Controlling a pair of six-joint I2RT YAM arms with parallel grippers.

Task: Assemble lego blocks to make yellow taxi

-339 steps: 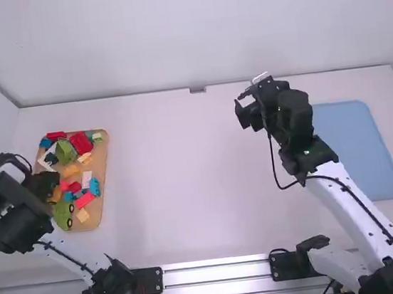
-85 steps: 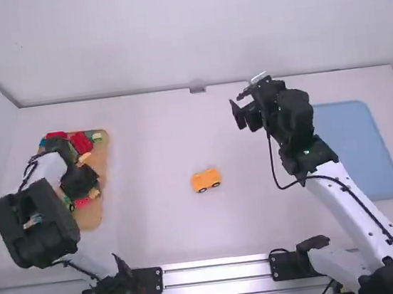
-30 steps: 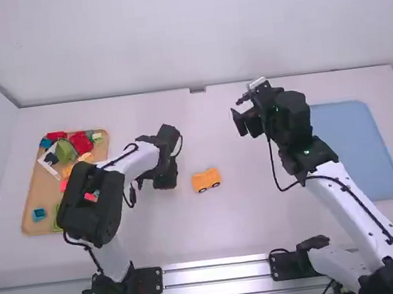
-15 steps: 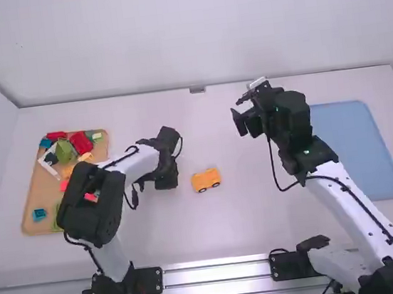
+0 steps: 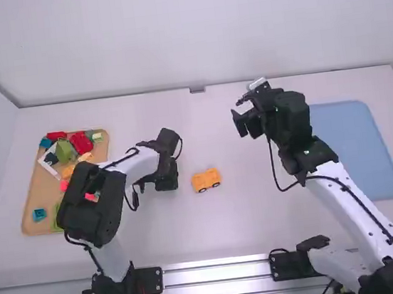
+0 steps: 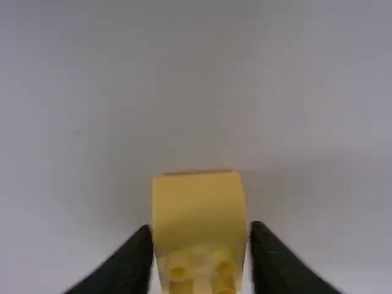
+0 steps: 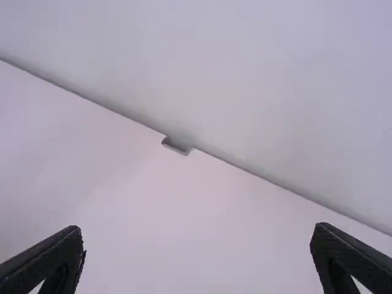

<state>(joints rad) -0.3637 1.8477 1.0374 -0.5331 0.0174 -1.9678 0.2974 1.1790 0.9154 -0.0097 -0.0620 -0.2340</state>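
Left gripper has its fingers closed in against both sides of a yellow block, looks pinched to me but it's blurry down there. Wheeled orange piece sits loose on the table just beside. Right gripper is spread wide, holding nothing. My worry: letting go off-level could tip the block, or a sideways swing knocks the wheeled piece

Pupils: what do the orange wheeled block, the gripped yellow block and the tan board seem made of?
Orange wheeled block: probably smooth plastic, from its even colour.
Gripped yellow block: likely smooth plastic, from regular studs.
Tan board: perhaps matt wood, by colour; possibly plastic.
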